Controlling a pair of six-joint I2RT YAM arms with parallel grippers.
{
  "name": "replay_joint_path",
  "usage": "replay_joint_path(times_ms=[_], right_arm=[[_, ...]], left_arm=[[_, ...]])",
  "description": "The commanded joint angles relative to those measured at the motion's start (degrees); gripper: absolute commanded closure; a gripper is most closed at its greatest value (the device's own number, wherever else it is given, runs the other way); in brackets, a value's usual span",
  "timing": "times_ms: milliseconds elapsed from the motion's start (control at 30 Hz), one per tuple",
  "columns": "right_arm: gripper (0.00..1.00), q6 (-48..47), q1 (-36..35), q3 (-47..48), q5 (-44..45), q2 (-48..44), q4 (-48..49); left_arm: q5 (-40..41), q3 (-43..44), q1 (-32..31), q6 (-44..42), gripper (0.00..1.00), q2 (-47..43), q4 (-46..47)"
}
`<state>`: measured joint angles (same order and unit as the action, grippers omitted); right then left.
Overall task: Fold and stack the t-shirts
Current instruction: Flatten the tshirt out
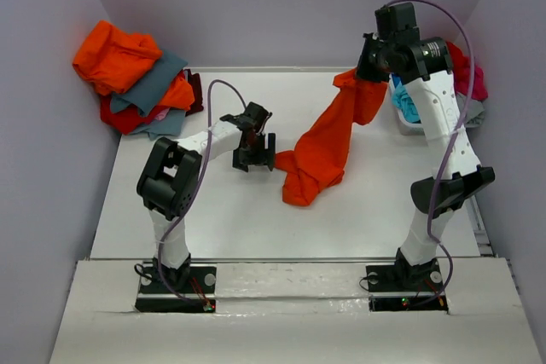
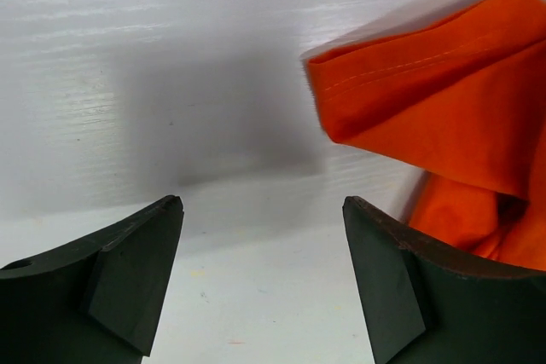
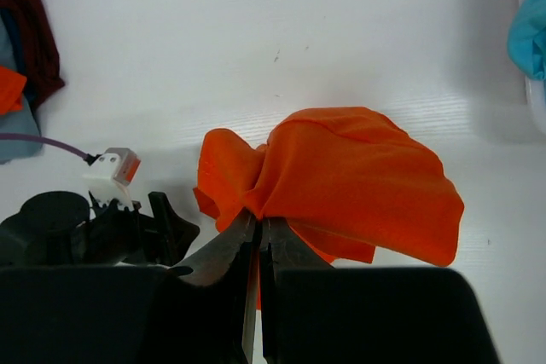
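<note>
Your right gripper (image 3: 258,226) is pinched tight on a gather of the orange t-shirt (image 1: 328,138). It holds the shirt high, so the cloth hangs slanting down to the table (image 1: 213,219), with its lower end bunched on the surface near the middle. Your left gripper (image 2: 264,210) hovers low just beside that bunched end, jaws spread with nothing between them. A stitched hem (image 2: 401,57) lies just ahead and to its right.

Go for that hem edge, not the crumpled mass. Take a single layer near a corner so the two grips can stretch the shirt flat. Hold the right arm steady and high enough that cloth does not pile onto the hem. Close only once the edge sits well between the fingers.

The pile of t-shirts (image 1: 136,83) lies in the far left corner, and more shirts sit in the white basket (image 1: 408,125) behind the right arm.
</note>
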<state>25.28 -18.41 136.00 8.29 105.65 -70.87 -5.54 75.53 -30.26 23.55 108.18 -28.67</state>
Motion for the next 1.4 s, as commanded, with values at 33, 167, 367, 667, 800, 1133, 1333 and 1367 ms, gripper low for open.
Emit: replay_joint_path(times_ms=[33, 167, 367, 667, 800, 1133, 1333, 1367], right_arm=[[0.93, 0.4, 0.0, -0.7, -3.2, -1.6, 2.5], [0.93, 0.6, 0.0, -2.8, -4.1, -2.7, 3.4], [0.93, 0.3, 0.0, -3.3, -3.6, -3.3, 2.2], [0.93, 0.2, 0.0, -5.2, -3.6, -4.2, 2.6], [0.93, 0.3, 0.0, -5.5, -4.4, -4.0, 2.9], [0.93, 0.5, 0.0, -7.2, -4.6, -4.9, 3.5], [0.93, 0.3, 0.0, -8.6, -4.1, -5.5, 3.5], [0.93, 0.2, 0.0, -8.9, -3.8, -5.7, 3.5]], left_arm=[[1.2, 3.2, -0.8, -0.4, 0.13, 3.1, -3.0], [0.2, 8.7, -0.8, -1.0, 0.12, 7.9, -4.0], [-1.1, 14.1, -1.3, -1.4, 0.12, 10.9, -4.8], [-6.9, 13.4, -1.8, -2.0, 0.26, 12.0, -3.2], [-10.4, 13.2, -1.8, -2.4, 0.41, 12.8, -2.4], [-12.5, 12.4, -2.3, -2.8, 0.77, 13.7, -1.6], [-6.5, 11.7, -2.3, -2.6, 0.94, 9.6, -1.1], [-4.9, 11.5, -2.3, -2.5, 0.94, 7.9, -1.1]])
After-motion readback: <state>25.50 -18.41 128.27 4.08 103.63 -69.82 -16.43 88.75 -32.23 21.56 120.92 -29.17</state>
